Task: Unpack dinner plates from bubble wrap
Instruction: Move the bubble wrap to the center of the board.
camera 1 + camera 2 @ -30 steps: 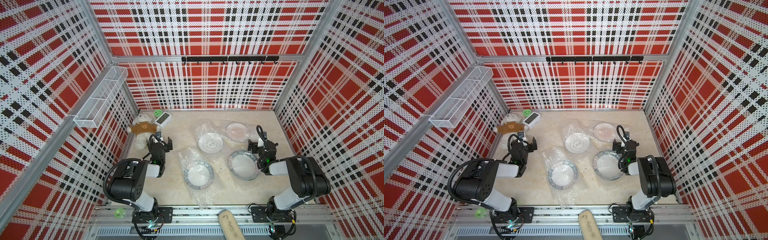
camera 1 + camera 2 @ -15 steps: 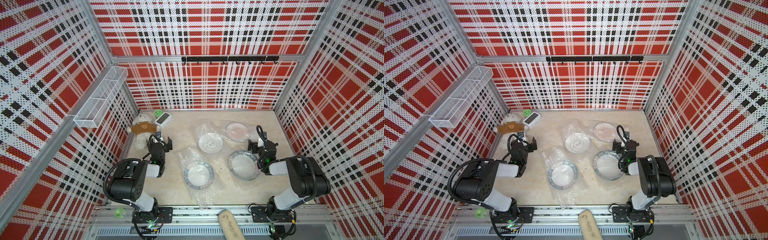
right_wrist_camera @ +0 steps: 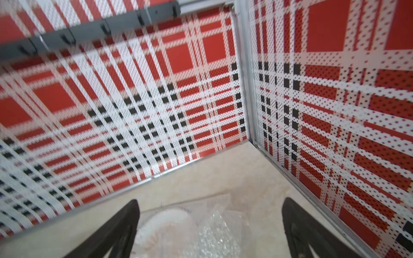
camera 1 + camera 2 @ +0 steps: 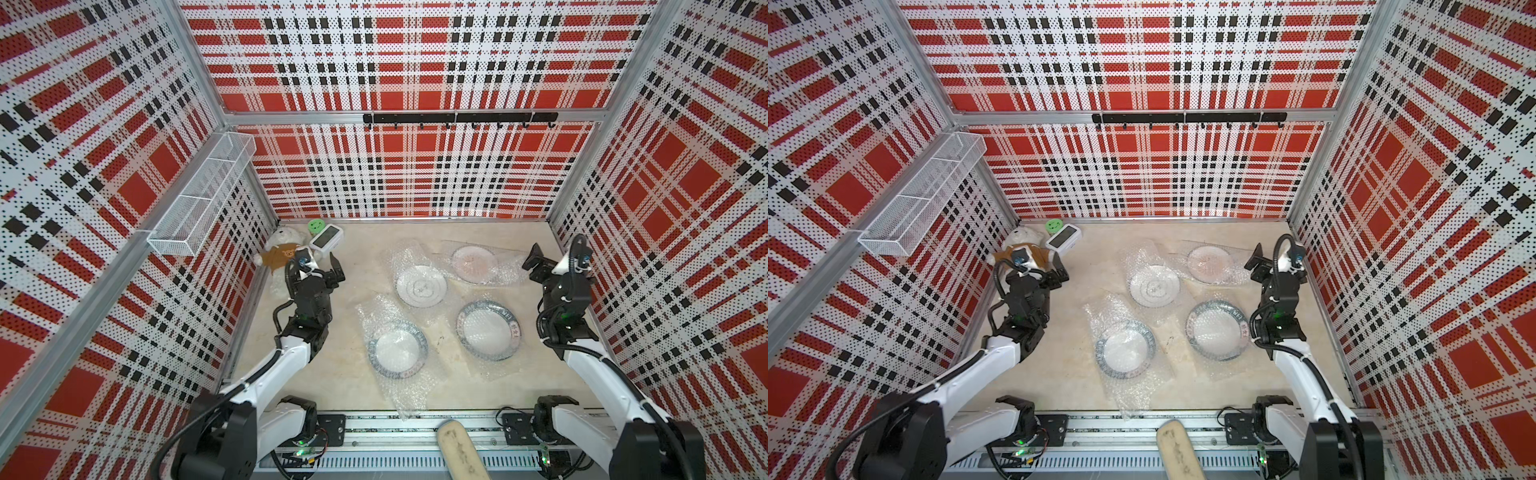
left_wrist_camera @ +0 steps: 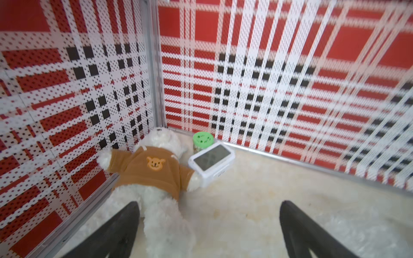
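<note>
Several dinner plates lie mid-table in both top views, each in or on crinkly bubble wrap. One has a dark central emblem. A pinkish plate lies behind it. Two dark-rimmed plates lie nearer the front. My left gripper stands open by the left wall, over the teddy's legs and well apart from the plates. My right gripper stands open just right of the pinkish plate, holding nothing, with bubble wrap below its fingers.
A white teddy in a brown shirt, a white screen device and a green-lidded jar fill the back left corner. A wire basket hangs on the left wall. A hook rail crosses the back wall. A beige object lies on the front rail.
</note>
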### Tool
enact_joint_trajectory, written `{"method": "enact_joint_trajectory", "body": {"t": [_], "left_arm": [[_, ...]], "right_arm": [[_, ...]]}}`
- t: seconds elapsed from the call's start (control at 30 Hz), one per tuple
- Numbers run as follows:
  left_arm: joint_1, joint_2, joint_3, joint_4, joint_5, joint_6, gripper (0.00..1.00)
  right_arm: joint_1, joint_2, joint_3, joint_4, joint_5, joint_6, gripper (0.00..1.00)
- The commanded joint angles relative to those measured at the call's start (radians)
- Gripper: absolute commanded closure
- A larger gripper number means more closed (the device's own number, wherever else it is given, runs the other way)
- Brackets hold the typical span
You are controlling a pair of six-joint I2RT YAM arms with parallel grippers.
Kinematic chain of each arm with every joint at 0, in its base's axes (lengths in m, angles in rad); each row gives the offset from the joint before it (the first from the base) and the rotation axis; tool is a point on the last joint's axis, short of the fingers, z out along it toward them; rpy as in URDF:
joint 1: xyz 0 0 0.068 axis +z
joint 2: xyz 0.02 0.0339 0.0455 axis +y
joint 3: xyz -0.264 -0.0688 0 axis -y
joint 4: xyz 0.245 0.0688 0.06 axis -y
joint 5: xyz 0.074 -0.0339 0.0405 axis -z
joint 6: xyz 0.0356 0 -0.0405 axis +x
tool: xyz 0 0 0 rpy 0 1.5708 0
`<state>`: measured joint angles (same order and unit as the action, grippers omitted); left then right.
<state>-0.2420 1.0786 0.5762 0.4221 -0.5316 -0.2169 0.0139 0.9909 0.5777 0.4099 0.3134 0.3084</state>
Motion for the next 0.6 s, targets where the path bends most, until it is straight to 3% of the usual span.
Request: {"method": "enact_joint_trajectory", "body": {"t": [0.0, 0.07, 0.2, 0.23, 0.33, 0.43, 0.57], "left_arm": [[0.051, -0.078, 0.179, -0.587, 0.026, -0.377, 0.01], [0.109, -0.113, 0.244, -0.752, 0.163, -0.462, 0.01], [0.189, -0.203, 0.276, -0.903, 0.434, -0.484, 0.01], [0.197, -0.219, 0.279, -0.944, 0.486, -0.485, 0.01], [0.181, -0.231, 0.244, -1.016, 0.624, -0.516, 0.01], [0.098, -0.189, 0.189, -1.047, 0.706, -0.548, 0.01], [-0.134, -0.120, 0.129, -1.048, 0.602, -0.591, 0.01]], "right_arm": [[-0.058, -0.012, 0.086, -0.264, -0.116, 0.248, 0.00], [-0.065, 0.017, 0.152, -0.340, -0.207, 0.277, 0.00], [-0.051, 0.078, 0.230, -0.438, -0.414, 0.341, 0.00], [-0.021, 0.099, 0.263, -0.477, -0.469, 0.308, 0.00], [0.150, 0.154, 0.338, -0.616, -0.432, 0.199, 0.00], [0.269, 0.207, 0.334, -0.646, -0.481, 0.182, 0.00], [0.408, 0.262, 0.302, -0.673, -0.492, 0.151, 0.00]]}}
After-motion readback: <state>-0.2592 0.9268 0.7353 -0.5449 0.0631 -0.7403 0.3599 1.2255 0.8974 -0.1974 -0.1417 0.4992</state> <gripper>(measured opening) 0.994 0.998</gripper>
